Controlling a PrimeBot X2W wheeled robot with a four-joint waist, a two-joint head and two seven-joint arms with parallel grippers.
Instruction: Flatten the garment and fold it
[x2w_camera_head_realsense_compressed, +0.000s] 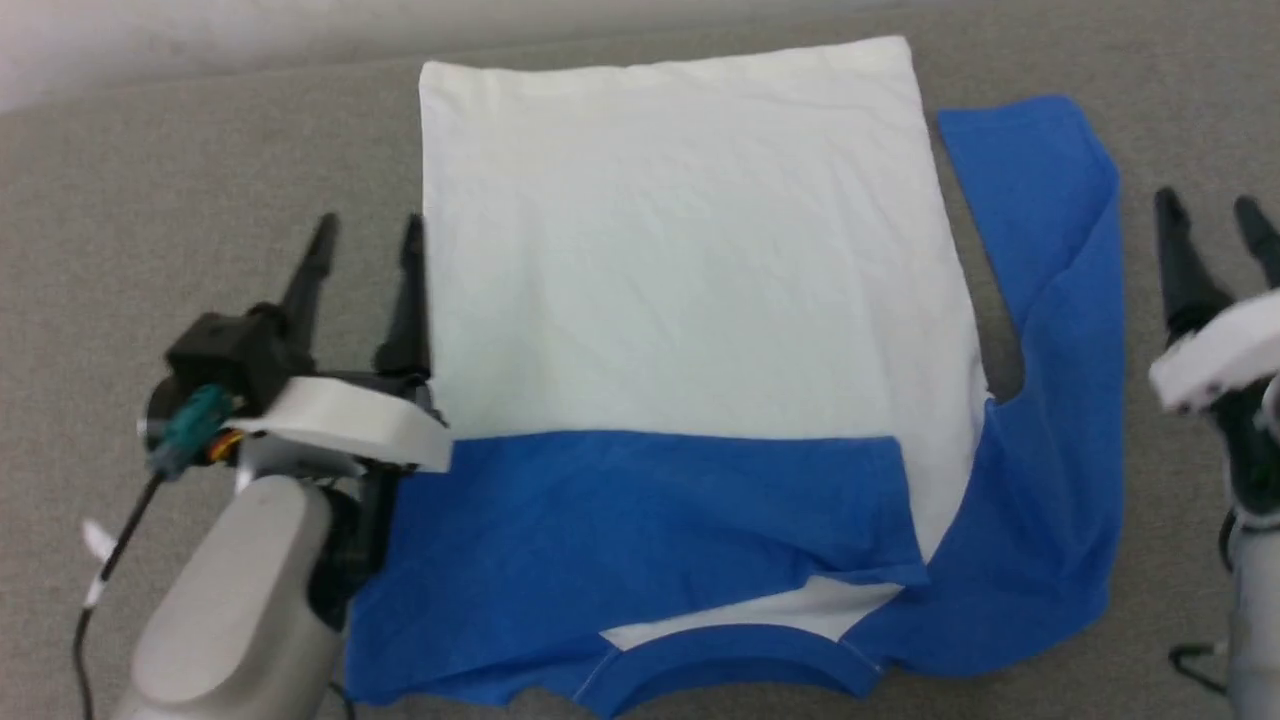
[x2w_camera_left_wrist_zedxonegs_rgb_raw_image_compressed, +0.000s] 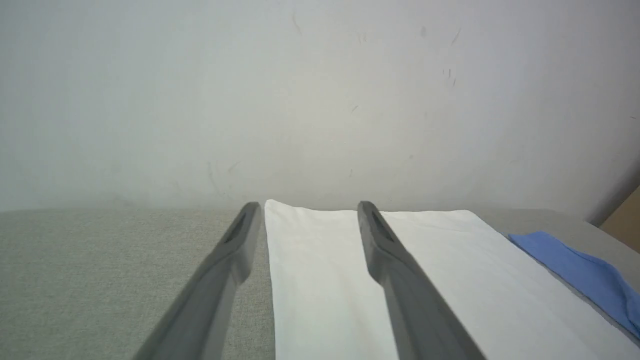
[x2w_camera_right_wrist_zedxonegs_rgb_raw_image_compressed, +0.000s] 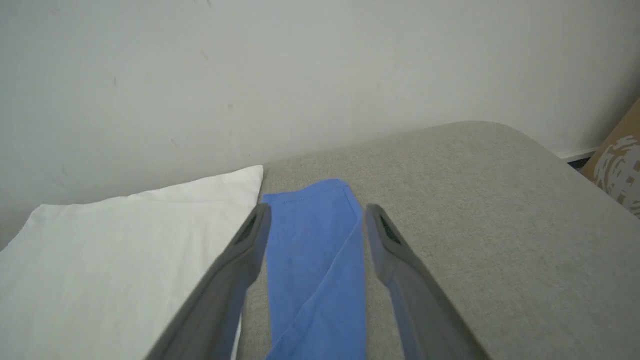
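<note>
The garment lies flat on a grey cushioned surface, white body toward the far side and blue collar at the near edge. One blue sleeve is folded across the body near the collar. The other blue sleeve runs along the garment's right side. My left gripper hovers open at the garment's left edge, nothing between its fingers; the left wrist view shows the white edge under the gap. My right gripper is open just right of the sleeve; the right wrist view shows that sleeve between its fingers.
The grey cushion extends left and right of the garment. A pale wall rises behind the far edge. A brown cardboard box stands past the cushion's right end.
</note>
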